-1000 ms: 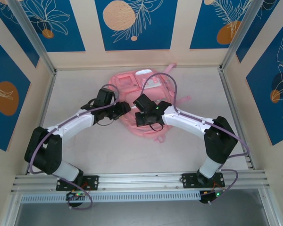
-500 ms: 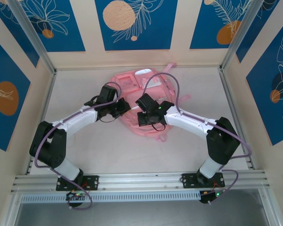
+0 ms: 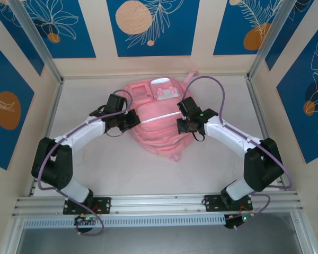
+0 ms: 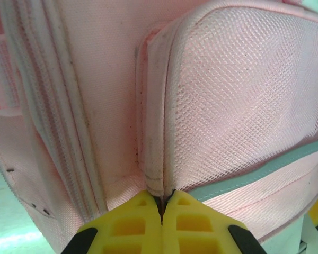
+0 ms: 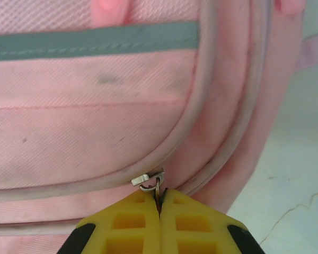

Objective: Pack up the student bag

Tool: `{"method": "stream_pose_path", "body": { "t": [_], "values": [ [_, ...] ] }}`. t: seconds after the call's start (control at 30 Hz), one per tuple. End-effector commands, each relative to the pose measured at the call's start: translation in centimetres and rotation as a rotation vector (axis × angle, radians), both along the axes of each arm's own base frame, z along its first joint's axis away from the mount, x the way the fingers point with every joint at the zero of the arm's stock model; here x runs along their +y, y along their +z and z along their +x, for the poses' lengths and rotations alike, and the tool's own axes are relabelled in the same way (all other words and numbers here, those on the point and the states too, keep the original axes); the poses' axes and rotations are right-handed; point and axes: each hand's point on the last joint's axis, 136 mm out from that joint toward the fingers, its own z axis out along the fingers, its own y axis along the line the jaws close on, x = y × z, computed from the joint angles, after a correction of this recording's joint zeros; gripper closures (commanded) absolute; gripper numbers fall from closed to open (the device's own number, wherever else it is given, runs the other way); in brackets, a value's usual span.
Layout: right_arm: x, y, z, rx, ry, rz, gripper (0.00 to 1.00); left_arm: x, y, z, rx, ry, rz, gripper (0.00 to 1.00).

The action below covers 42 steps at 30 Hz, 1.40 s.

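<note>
Student bag (image 3: 156, 121) is laid flat on the desk (image 3: 127, 169), held between both tools. Its pocket seam (image 4: 155, 159) is pinched at the tips of the closed left tool (image 4: 161, 203); a metal zip pull (image 5: 148, 180) is clamped in the closed right tool (image 5: 160, 198), at the bag's opposite side.

We record no legible text, label, brand, number or sign: none on the student bag (image 3: 156, 137), bench (image 3: 111, 164) or wall panels (image 3: 152, 26).
</note>
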Motion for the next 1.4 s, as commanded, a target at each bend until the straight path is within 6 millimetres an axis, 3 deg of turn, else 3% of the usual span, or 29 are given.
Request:
{"method": "stream_pose_path", "body": {
  "t": [0.0,0.13,0.2,0.3,0.37,0.47,0.53,0.83,0.93,1.1,1.23,1.37],
  "values": [
    [3.0,1.6,0.3,-0.028,0.132,0.020,1.00,4.3,0.6,0.1,-0.001,0.062,0.109,1.00],
    [8.1,2.0,-1.1,-0.024,0.327,0.066,1.00,7.6,1.3,-0.1,-0.009,0.101,0.155,1.00],
    [9.7,2.2,-1.5,-0.027,0.384,0.078,1.00,9.2,1.4,-0.3,0.001,0.123,0.167,1.00],
    [10.0,2.1,-1.2,-0.034,0.396,0.072,1.00,11.3,1.7,-0.7,0.006,0.147,0.188,0.95],
    [10.1,2.2,-1.3,-0.024,0.409,0.086,1.00,12.0,2.0,-1.2,0.018,0.155,0.194,0.80],
    [11.9,2.8,-2.5,0.000,0.485,0.148,1.00,11.7,2.5,-2.1,0.022,0.163,0.152,0.55],
    [13.3,2.8,-3.3,0.007,0.526,0.169,1.00,11.4,2.7,-2.7,0.040,0.189,0.113,0.45],
    [19.4,3.8,-4.8,0.016,0.645,0.252,1.00,11.0,1.9,-5.2,0.104,0.319,-0.019,0.34],
    [20.4,4.1,-5.0,0.018,0.663,0.273,1.00,10.5,1.4,-4.9,0.100,0.329,-0.072,0.35],
    [20.3,3.7,-5.5,0.026,0.674,0.265,1.00,9.8,1.4,-3.5,0.077,0.330,-0.119,0.50],
    [18.9,3.1,-5.3,0.019,0.661,0.208,1.00,10.4,1.0,-2.6,0.065,0.347,-0.077,0.68],
    [16.1,2.5,-4.4,0.009,0.617,0.151,1.00,11.0,-0.5,-2.6,0.100,0.350,-0.014,0.92]
  ]
}}
